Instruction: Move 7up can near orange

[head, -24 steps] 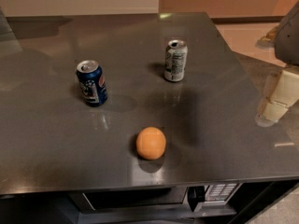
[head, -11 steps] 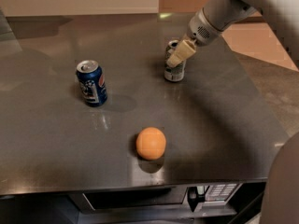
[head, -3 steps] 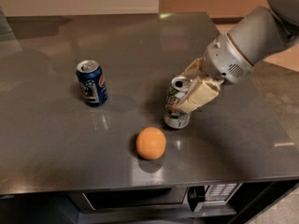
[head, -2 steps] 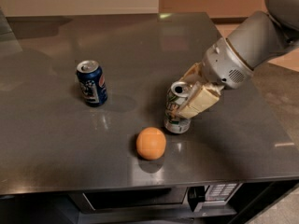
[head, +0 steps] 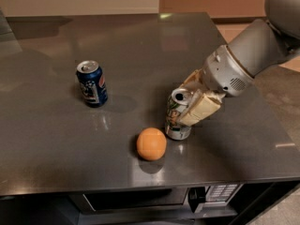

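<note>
**Robot jaws opening around a 7up can beside an orange**

A dark grey counter (head: pixel 140 46) is seen from above. Just right of centre is the 7up can (head: pixel 177 118), silvery with green markings. It stands nearly upright, and its base appears to rest on the counter. The cream-coloured jaws are opening around the can's upper half, one in front on the right and the other behind. They reach in from 2 o'clock on a thick grey arm (head: pixel 248 55). The orange (head: pixel 151 144) lies just beside the 7up can, at its 8 o'clock, with a narrow gap between them. A blue Pepsi can (head: pixel 92 83) stands upright well apart, at 10 o'clock from the orange. Below the counter's front edge, an appliance with a keypad (head: pixel 220 191) shows.
</note>
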Action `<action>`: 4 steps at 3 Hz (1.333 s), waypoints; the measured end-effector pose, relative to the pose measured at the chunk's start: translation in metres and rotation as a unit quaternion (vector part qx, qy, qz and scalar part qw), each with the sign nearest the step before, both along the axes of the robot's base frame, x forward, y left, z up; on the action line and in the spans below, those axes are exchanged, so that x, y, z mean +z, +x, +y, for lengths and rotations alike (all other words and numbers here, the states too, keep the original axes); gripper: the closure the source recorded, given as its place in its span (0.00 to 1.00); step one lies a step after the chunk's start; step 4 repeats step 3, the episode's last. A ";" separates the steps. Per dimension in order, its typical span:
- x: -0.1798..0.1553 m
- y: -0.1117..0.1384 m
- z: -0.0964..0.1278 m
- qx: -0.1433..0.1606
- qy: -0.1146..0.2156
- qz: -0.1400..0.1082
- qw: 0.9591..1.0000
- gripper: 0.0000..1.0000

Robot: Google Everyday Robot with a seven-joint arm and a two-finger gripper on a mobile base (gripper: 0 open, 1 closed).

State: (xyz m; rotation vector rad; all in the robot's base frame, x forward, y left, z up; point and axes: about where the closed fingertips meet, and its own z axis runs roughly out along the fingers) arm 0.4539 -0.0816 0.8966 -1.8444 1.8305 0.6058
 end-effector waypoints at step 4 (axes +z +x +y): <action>0.001 -0.001 0.003 0.002 -0.001 -0.002 1.000 0.00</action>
